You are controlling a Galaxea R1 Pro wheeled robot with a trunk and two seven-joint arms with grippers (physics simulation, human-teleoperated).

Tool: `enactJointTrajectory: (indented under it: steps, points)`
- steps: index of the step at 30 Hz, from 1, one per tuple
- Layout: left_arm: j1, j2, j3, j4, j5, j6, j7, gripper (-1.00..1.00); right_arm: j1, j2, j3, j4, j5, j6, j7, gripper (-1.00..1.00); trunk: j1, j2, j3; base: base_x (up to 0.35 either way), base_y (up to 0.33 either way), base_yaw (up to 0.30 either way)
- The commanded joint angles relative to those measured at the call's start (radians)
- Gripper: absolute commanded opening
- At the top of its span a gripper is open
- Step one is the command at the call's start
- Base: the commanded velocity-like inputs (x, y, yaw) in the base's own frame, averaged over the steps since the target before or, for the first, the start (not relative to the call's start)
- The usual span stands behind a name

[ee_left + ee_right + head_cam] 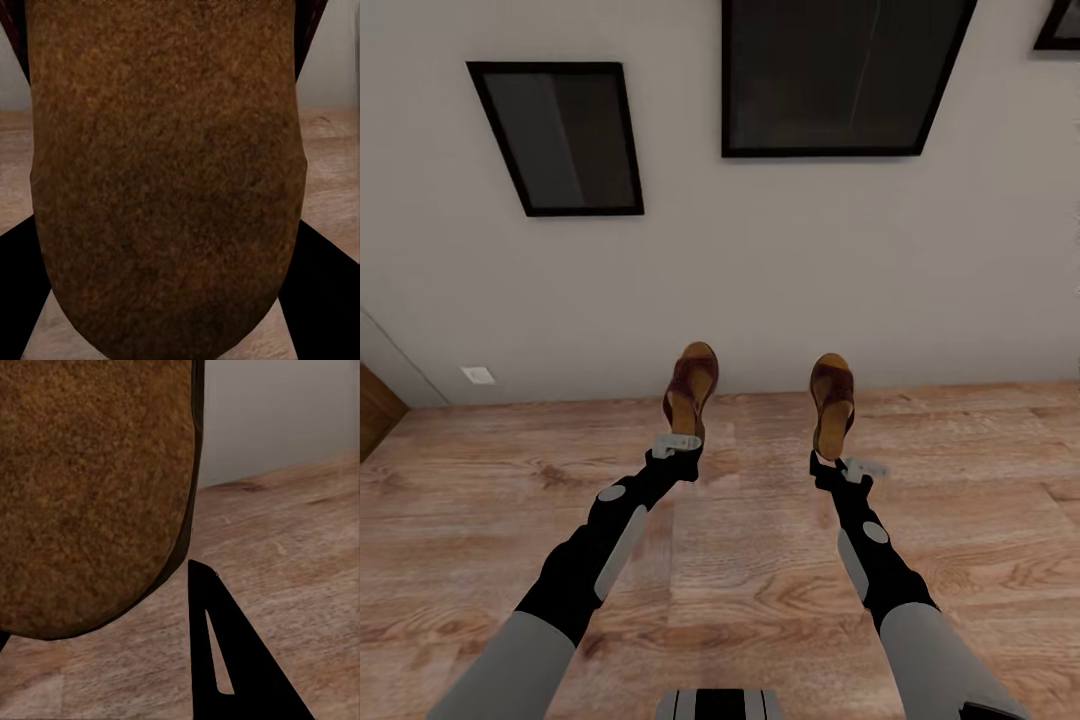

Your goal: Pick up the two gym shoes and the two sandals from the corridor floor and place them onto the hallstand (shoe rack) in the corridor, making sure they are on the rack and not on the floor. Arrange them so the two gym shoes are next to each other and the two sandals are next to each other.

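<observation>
Status: both sandals are in hand, none racked yet.

Left gripper (682, 436) is closed on the heel end of one dark brown leather slip-on sandal with a tan insole (691, 388); the sandal is held up clear of the light brown wood-plank corridor floor (760, 560), toe pointing away toward the pale wall (760, 270). In the left wrist view the sandal's brown sole (169, 187) sits between the two black fingers (330, 300), so the jaws pinch it.

Right gripper (838, 462) pinches the heel of the second matching brown sandal (831, 402), likewise lifted off the floor. The right wrist view has its sole (90, 495) close up with one black finger (225, 660) beside it.

The sandals hang apart, one per arm, both in front of the wall below two black-framed pictures (560, 135).

Judgement: pickup of the sandals is done, roughly the first quarter of the job. Left to do: get to the hallstand, set both sandals side by side on a shelf, then fetch the two gym shoes and rack them next to each other.
</observation>
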Motion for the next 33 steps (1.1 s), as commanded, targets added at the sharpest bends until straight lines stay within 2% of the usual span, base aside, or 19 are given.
enactJointTrajectory:
  steps: [1,33]
  points:
    - [0.000,0.000,0.001,-0.001,0.007,0.006,-0.001,-1.00,0.000,0.001,-0.004,0.001,0.002,-0.003,0.001,-1.00,-0.001,0.000,0.005,0.000,0.000,0.000]
    - [0.000,0.000,0.002,-0.002,0.006,0.006,-0.001,-1.00,0.000,0.001,-0.004,0.001,0.003,-0.003,0.001,-1.00,-0.015,0.008,0.182,0.000,0.000,0.000]
